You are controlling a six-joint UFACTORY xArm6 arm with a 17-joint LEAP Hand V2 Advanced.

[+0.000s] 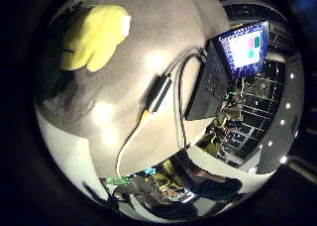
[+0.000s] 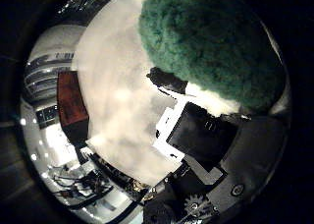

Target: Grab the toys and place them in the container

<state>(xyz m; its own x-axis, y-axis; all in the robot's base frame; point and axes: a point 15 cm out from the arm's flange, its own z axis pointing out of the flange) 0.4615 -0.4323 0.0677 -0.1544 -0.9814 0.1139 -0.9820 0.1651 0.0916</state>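
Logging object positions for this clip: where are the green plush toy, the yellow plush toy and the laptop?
green plush toy [image 2: 211,47], thumb side palm view, middle of its fuzzy body
yellow plush toy [image 1: 94,35], little finger side palm view, middle of its body
laptop [image 1: 245,48], little finger side palm view, its lit screen

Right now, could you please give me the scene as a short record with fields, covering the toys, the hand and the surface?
surface: pale table top
toy near palm: green fuzzy plush toy, fills much of the thumb side view, so close to the palm
other toy: yellow plush toy, lying on the table, apart from the hand
hand: white and black parts beside the green toy; grasp cannot be told
container: brown box at the table's edge
also on table: open laptop
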